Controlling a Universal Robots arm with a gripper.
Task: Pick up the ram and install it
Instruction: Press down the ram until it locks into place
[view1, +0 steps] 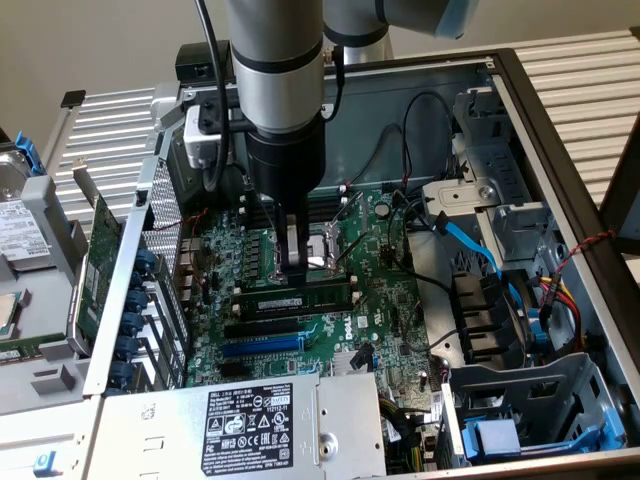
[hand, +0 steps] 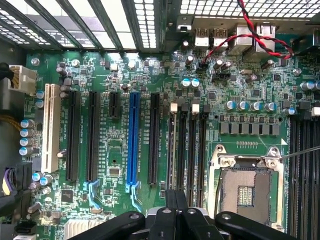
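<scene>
One ram (view1: 295, 298) is in evidence: it stands on edge in a black memory slot along the board's middle, already in its place rather than carried.

Tool state: the gripper (view1: 297, 262) is clenched, its fingers pinched together with nothing seen between them. In the wrist view the gripper (hand: 175, 216) hangs over the bank of memory slots (hand: 187, 150). In the exterior view the ram sits at 6 o'clock of the tips, just beside them. Whether they touch its upper edge cannot be told.

Step in hand, as judged: the seating stage of the install, with pick-up done. Any further move would call for straight, even downward pressure along the stick, without tilt. Whether the slot's end latches have caught is not visible.

Surroundings, exterior view:
- The CPU socket (view1: 328, 252) lies at 3 o'clock of the tips, close by and exposed.
- The blue slot (view1: 262, 345) and the power supply (view1: 270, 420) lie towards 6 o'clock.
- A blue cable (view1: 470, 245) runs at 3 o'clock, well apart.
- An expansion card (view1: 100, 262) rests outside the case at 9 o'clock.

No obstruction over the ram was noted.
</scene>
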